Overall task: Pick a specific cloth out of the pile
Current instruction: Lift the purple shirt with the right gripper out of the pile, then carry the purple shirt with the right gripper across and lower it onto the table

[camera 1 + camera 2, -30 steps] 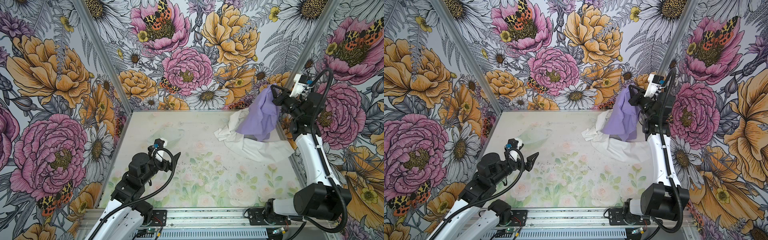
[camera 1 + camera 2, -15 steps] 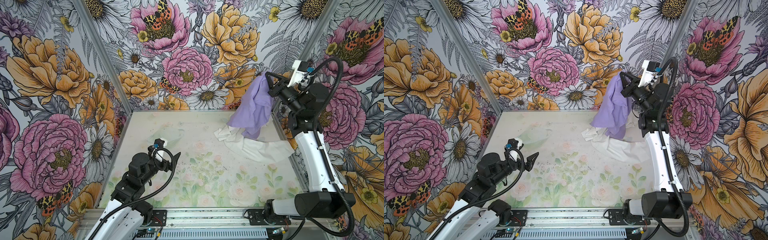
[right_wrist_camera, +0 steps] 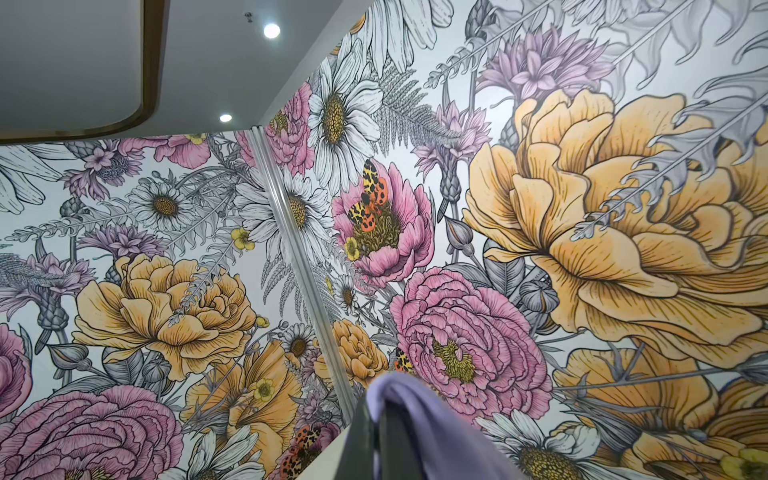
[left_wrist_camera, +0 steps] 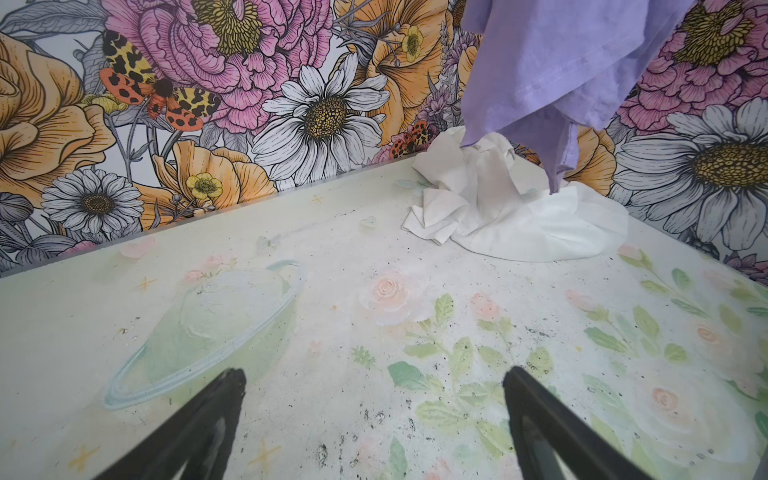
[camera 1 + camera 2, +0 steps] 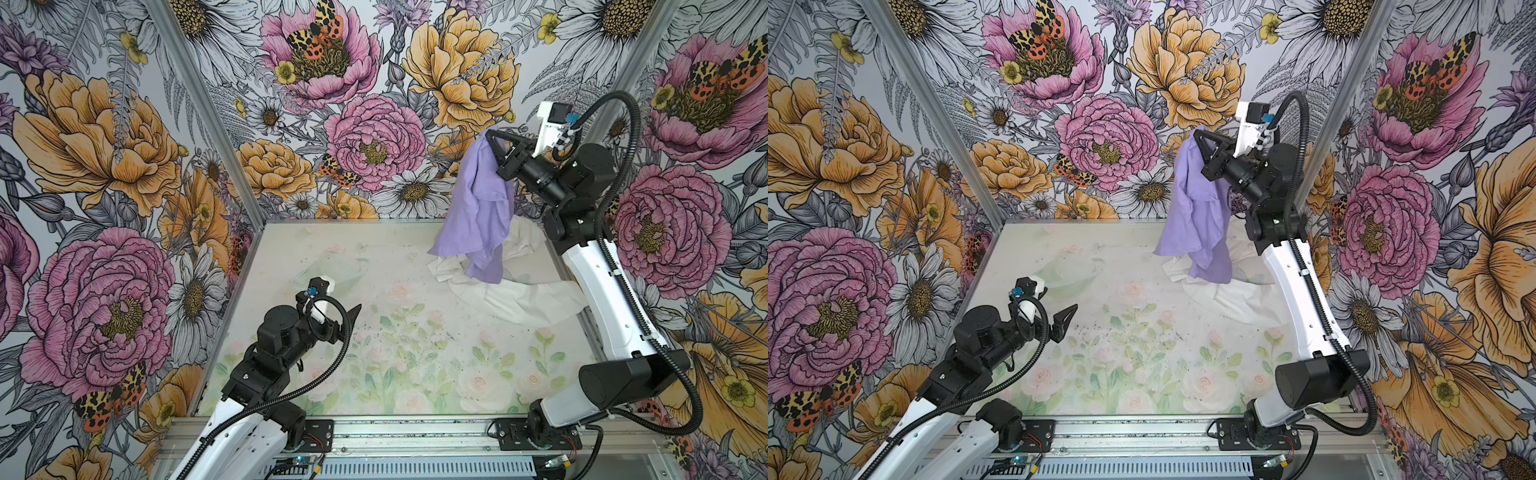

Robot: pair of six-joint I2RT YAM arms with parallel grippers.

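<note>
Right gripper [image 5: 490, 137]: clamped on lavender cloth [image 5: 478, 208], raised higher than a moment ago | cloth: far right, hem almost clear of white pile [image 5: 511, 291] | left gripper [image 5: 1065, 322]: open, idle | status: extraction nearly complete

Probably a lab test booth: floral-printed walls [image 5: 124, 166], aluminium rail [image 5: 415, 432], recessed ceiling lights [image 3: 271, 30].

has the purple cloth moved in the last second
Yes. The purple cloth has risen with the right claw, up the back wall's flowers, lifting off the white pile.
</note>
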